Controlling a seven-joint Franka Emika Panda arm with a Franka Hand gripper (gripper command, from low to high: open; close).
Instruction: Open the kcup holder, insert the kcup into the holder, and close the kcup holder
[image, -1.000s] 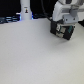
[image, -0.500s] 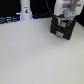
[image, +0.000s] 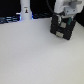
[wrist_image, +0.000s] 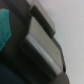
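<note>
End effector (image: 62, 21) hangs directly over the kcup holder (image: 62, 30), right at its top; whether its jaws are apart, I cannot tell. Judging by this, opening has only begun; inserting the kcup and closing remain.

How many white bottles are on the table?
0. The white robot column with a dark mark stands at the table's far edge, toward the exterior view's left. The robot arm may hide some behind the black boxy holder.

A pale table (image: 35, 57) carried the things. The black kcup holder (image: 62, 29) stood on it near the far edge. A white robot column stood well apart toward the exterior view's left.
</note>
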